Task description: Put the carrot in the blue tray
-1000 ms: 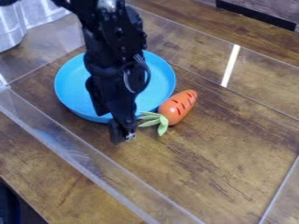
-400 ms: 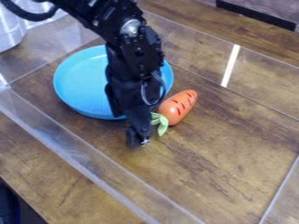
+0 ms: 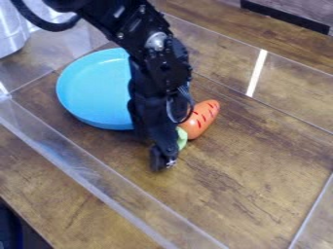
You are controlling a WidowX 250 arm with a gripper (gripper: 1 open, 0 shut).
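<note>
carrot (image 3: 200,118) leaves behind gripper (image 3: 164,156)

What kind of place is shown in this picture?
Probably a robot test bench, not a real kitchen: a dark wooden table holds only a toy carrot and a blue tray, with a black robot arm above them.
</note>
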